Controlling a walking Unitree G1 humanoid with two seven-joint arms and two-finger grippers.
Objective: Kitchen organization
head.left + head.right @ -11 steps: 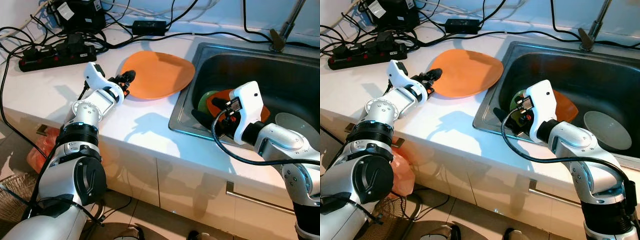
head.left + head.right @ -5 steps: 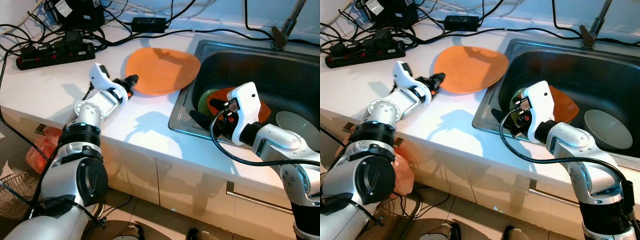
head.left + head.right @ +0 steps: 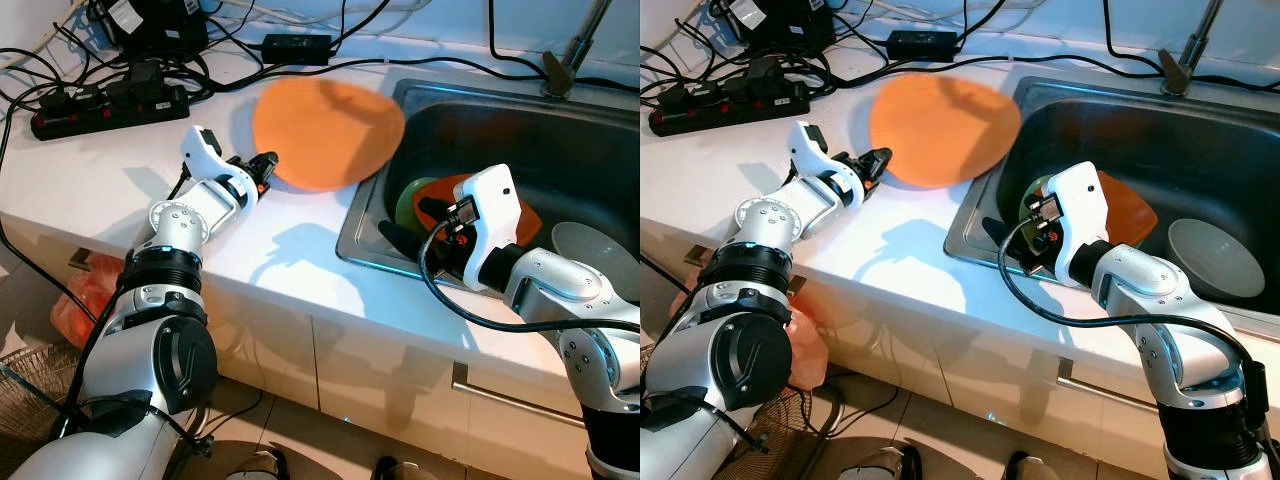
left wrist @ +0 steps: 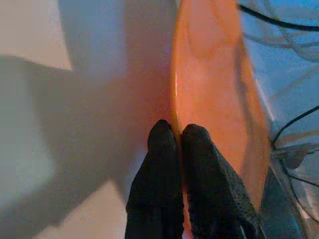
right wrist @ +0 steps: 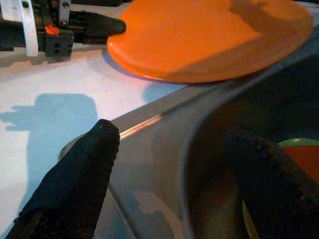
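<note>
The left gripper (image 3: 266, 163) was clamped on the rim of the large round orange plate (image 3: 328, 133), tilted above the white countertop (image 3: 100, 170) beside the steel sink (image 3: 480, 120); the right gripper (image 3: 410, 222) hung spread open at the sink's near edge

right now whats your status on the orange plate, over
Left gripper shut on orange plate rim, plate lifting off white counter, overhanging sink edge. Right gripper open at sink's near corner. Dishes in sink, cables behind plate.

Two orange plates (image 3: 328, 133) (image 3: 525, 215), one green plate (image 3: 410, 203), one white bowl (image 3: 598, 250), one power strip (image 3: 105, 105).
</note>
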